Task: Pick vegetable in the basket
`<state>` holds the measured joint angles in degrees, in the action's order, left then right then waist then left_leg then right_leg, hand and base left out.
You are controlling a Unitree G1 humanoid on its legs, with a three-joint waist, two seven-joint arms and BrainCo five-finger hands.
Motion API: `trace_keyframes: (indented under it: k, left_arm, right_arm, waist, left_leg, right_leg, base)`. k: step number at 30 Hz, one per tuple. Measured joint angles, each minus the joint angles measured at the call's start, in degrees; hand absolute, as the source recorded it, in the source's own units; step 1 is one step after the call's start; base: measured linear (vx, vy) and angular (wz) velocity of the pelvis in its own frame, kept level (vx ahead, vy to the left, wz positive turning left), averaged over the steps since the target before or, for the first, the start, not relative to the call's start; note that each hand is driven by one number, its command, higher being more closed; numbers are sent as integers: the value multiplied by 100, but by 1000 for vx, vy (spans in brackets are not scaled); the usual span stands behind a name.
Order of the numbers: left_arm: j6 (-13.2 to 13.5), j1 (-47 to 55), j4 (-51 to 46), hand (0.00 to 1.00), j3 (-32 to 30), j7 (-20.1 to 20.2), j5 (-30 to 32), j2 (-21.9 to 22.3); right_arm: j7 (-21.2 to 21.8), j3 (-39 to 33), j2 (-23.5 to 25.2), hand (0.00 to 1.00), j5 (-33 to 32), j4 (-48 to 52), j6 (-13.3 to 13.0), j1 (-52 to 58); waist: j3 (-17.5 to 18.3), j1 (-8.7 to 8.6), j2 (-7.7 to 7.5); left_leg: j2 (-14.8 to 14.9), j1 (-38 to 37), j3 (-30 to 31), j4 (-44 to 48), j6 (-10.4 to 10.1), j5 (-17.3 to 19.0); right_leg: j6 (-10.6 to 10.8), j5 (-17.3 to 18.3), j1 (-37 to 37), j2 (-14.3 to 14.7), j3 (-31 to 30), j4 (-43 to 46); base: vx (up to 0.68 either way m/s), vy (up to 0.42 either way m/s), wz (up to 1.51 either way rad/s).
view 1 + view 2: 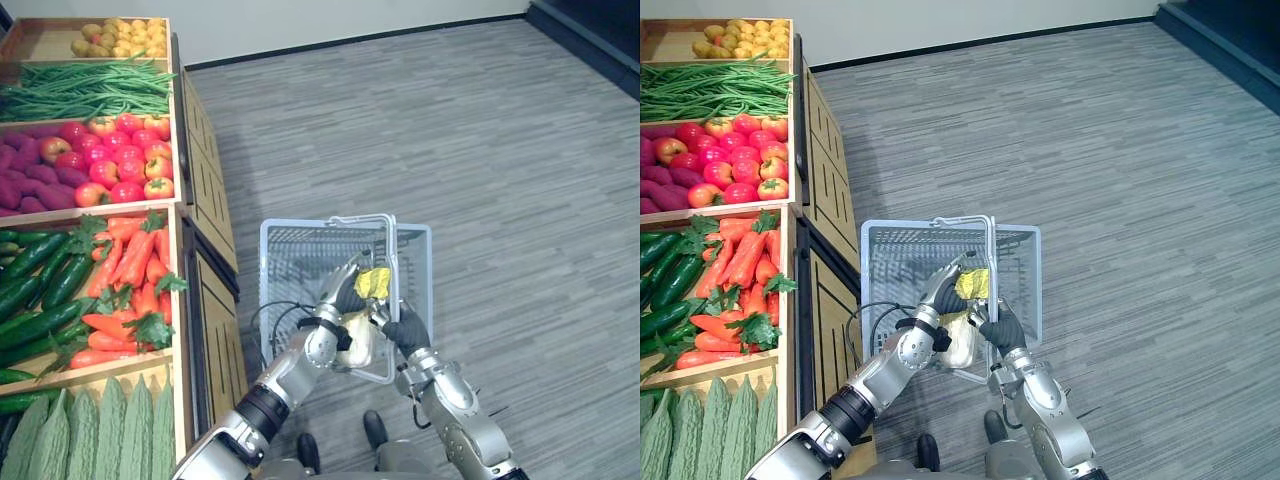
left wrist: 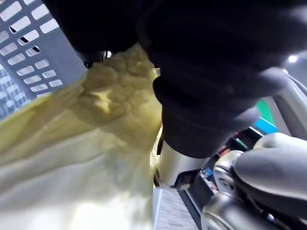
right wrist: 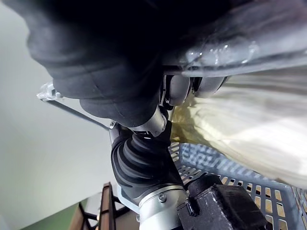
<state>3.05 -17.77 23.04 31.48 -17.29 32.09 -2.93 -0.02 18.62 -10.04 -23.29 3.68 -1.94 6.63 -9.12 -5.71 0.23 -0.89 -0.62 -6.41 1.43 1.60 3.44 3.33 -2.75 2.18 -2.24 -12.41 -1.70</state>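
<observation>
Reaches forward from the lower left with the left arm, forearm angled upward, left hand close beside the right. Clamps the right hand round the basket handle, fingers curled, forearm short and bent.

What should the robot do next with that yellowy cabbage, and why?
Probably lower the left hand a little, so the cabbage sinks inside the basket. The cabbage sits high by the near rim, while the right hand grips the handle and holds the basket ready.
</observation>
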Motion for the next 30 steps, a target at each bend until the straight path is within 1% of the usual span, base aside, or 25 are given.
trace_keyframes:
  k: [1, 4, 8, 11, 15, 17, 18, 19, 20, 21, 23, 25, 26, 29, 30]
  left_arm:
    - [2, 54, -22, 0, -18, 8, -17, -6]
    - [8, 406, -276, 0, -68, 144, -378, -29]
    - [94, 801, -662, 0, -92, 351, -688, -78]
    - [143, 976, -869, 0, -230, 413, -792, -78]
    - [184, 1106, -1070, 0, -485, 467, -797, -93]
    - [188, 1273, -1385, 0, -647, 470, -813, -150]
    - [224, 1455, -1622, 0, -851, 473, -935, -174]
    - [236, 1500, -1665, 0, -913, 472, -957, -171]
    - [252, 1731, -1858, 0, -1207, 466, -1173, -158]
    - [256, 1823, -1941, 0, -1326, 464, -1276, -159]
    - [295, 2152, -2202, 0, -1780, 456, -1713, -149]
    - [342, 2390, -2343, 0, -2113, 450, -2160, -105]
    - [357, 2467, -2378, 0, -2222, 450, -2252, -84]
    - [434, 2877, -2476, 0, -2789, 357, -2790, -44]
    - [442, 2942, -2476, 0, -2890, 342, -2854, -43]
  right_arm:
    - [-3, -21, 20, 100, 50, -1, 0, 2]
    - [-63, -235, 76, 100, 250, -7, 5, 29]
    - [-158, -642, 209, 100, 377, -13, 6, 158]
    - [-250, -830, 241, 100, 479, -18, 8, 282]
    - [-268, -1195, 279, 100, 602, -39, 9, 493]
    - [-287, -1411, 297, 100, 634, -47, 8, 619]
    - [-335, -1565, 318, 100, 677, -49, 14, 714]
    - [-347, -1600, 328, 100, 700, -49, 20, 732]
    - [-374, -1765, 376, 100, 775, -50, 50, 835]
    - [-378, -1833, 404, 100, 826, -50, 50, 891]
    - [-417, -2093, 481, 100, 937, -50, 56, 1006]
    - [-484, -2319, 536, 100, 1060, -50, 62, 1092]
    - [-490, -2385, 535, 100, 1069, -50, 63, 1123]
    - [-520, -2736, 551, 100, 1223, -91, 78, 1204]
    - [-525, -2795, 561, 100, 1259, -122, 78, 1204]
  waist:
    - [4, -1, -5]
    - [14, 9, -19]
    - [19, 21, -24]
    - [36, 24, -33]
    - [122, 22, -66]
    - [144, 18, -87]
    - [165, 21, -86]
    - [176, 21, -83]
    - [247, 23, -67]
    - [271, 27, -63]
    - [326, 27, -57]
    - [352, 32, -43]
    - [370, 35, -39]
    - [399, 72, -35]
    - [411, 79, -38]
  left_leg:
    - [-1, -11, 2, -25, -2, -13]
    - [-1, -24, 28, -66, -3, -30]
    - [-5, -27, 133, -66, -13, -38]
    - [-2, -32, 162, -66, -22, -43]
    - [-1, -33, 205, -105, -42, -85]
    - [-1, -38, 248, -150, -45, -122]
    - [-3, -37, 278, -160, -47, -132]
    - [-3, -37, 284, -165, -49, -133]
    - [-4, -51, 317, -199, -55, -148]
    - [-4, -72, 321, -239, -54, -171]
    - [-4, -123, 346, -378, -85, -236]
    - [-5, -133, 377, -421, -87, -237]
    - [-7, -145, 387, -454, -100, -247]
    - [-3, -227, 410, -499, -100, -252]
    - [-2, -234, 413, -503, -101, -252]
  right_leg:
    - [0, 0, 0, 0, 2, -2]
    - [0, 0, -4, 0, 36, -10]
    - [0, 1, -65, -15, 139, -48]
    - [1, 2, -82, -14, 160, -55]
    - [1, 3, -86, -14, 216, -56]
    - [0, 3, -87, -15, 269, -55]
    - [1, 5, -92, -14, 303, -55]
    - [2, 6, -92, -13, 306, -55]
    - [1, 9, -92, -8, 319, -55]
    - [-2, 13, -96, -6, 324, -55]
    - [-11, 28, -103, -6, 384, -53]
    - [-12, 35, -107, -8, 421, -52]
    - [-17, 41, -107, -9, 431, -52]
    - [-25, 68, -179, -5, 455, -52]
    - [-23, 75, -186, -4, 459, -52]
  base:
    - [5, -12, 3]
    - [8, -16, 5]
    - [-2, -15, 12]
    - [-8, -21, 6]
    - [-15, -20, 6]
    - [-25, -27, 11]
    - [-21, -21, 9]
    - [-19, -25, 7]
    - [0, 0, 0]
    - [-8, -26, 5]
    - [-9, -18, 10]
    - [-13, -11, 11]
    - [-9, -10, 9]
    - [2, -8, 3]
    - [0, 0, 0]
